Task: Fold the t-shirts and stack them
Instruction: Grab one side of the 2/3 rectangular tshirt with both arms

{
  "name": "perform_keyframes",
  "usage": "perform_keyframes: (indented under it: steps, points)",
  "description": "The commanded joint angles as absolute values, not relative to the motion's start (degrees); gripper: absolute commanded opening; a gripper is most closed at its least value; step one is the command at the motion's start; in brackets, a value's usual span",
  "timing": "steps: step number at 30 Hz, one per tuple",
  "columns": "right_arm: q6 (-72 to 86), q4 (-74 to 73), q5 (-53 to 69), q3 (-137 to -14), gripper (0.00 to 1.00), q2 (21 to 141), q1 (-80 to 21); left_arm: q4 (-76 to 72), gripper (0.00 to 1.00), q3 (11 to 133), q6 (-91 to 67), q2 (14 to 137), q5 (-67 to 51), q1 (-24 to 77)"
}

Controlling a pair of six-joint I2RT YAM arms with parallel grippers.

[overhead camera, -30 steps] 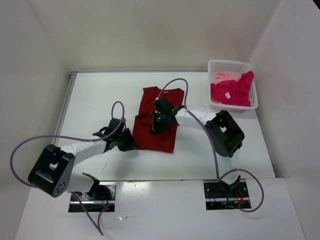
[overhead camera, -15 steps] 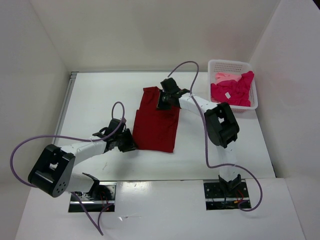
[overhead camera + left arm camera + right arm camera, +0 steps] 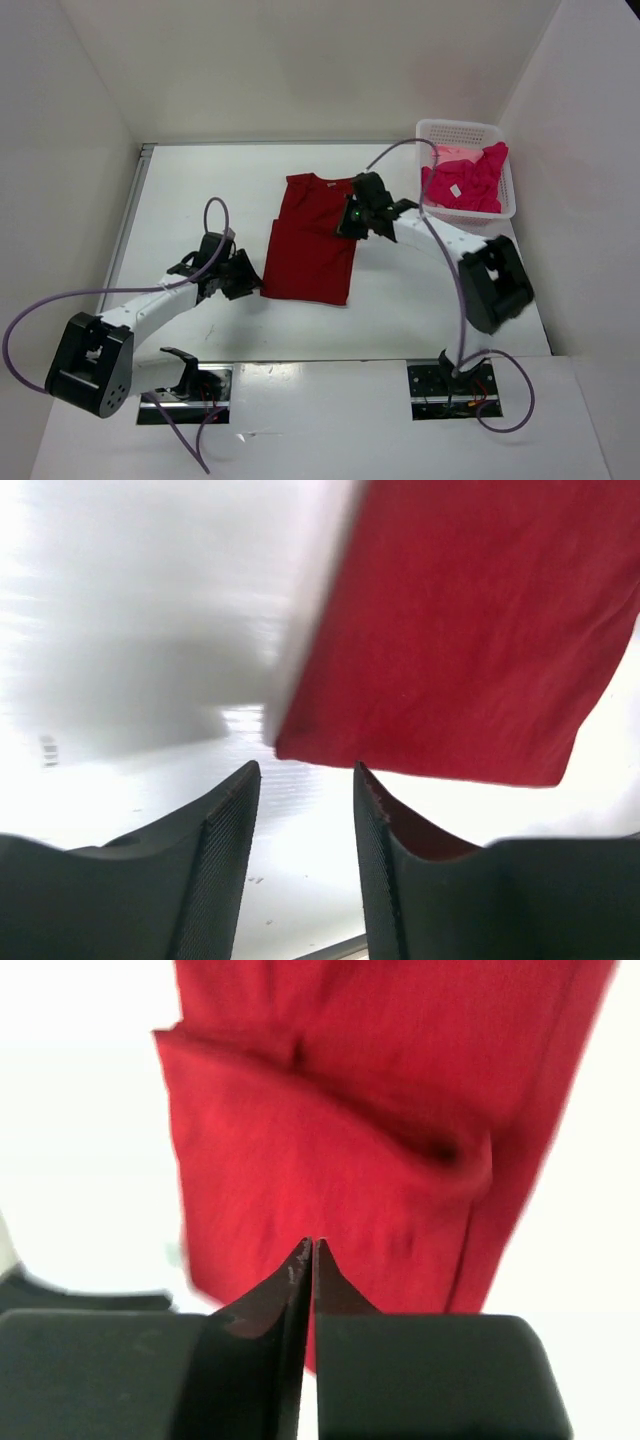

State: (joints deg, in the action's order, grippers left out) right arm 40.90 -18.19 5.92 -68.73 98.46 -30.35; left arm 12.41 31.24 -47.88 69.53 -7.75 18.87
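Note:
A dark red t-shirt [image 3: 305, 250] lies folded into a long rectangle in the middle of the white table, collar at the far end. My left gripper [image 3: 255, 282] is open and empty, just off the shirt's near left corner. In the left wrist view the shirt [image 3: 460, 630] lies ahead of the gripper [image 3: 305, 772], apart from the fingers. My right gripper [image 3: 345, 222] is shut and empty above the shirt's right edge. In the right wrist view the gripper [image 3: 312, 1244] hovers over a creased fold of the shirt [image 3: 330, 1160].
A white perforated basket [image 3: 455, 127] stands at the far right of the table. It holds a bright magenta-pink shirt [image 3: 470, 180] with a small white tag and a pale pink shirt [image 3: 450, 155]. White walls enclose the table on three sides.
My right gripper went from the shirt's middle to its collar end, then back to the right edge. The shirt's folded flap now lies flatter. My left arm swung a little leftward.

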Motion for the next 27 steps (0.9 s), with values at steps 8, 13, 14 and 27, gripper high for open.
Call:
perform_keyframes:
  steps: [8, 13, 14, 27]
  points:
    - [55.12, -13.73, 9.32, -38.46, 0.5, 73.72, -34.76, 9.49, 0.55, 30.41, -47.29, 75.74, -12.36, 17.23]
    - [57.04, -9.76, 13.18, -33.43, 0.57, 74.1, -36.26, 7.65, 0.5, 30.41, -47.29, 78.05, -13.53, 17.23]
    - [57.04, -9.14, 13.53, -33.31, 0.58, 75.79, -37.15, 7.65, 0.48, 30.41, -46.88, 78.59, -13.94, 17.23]
    - [56.96, -3.21, 9.23, -35.68, 0.39, 83.94, -39.9, 7.12, 0.22, 30.41, -46.76, 77.33, -13.54, 17.23]
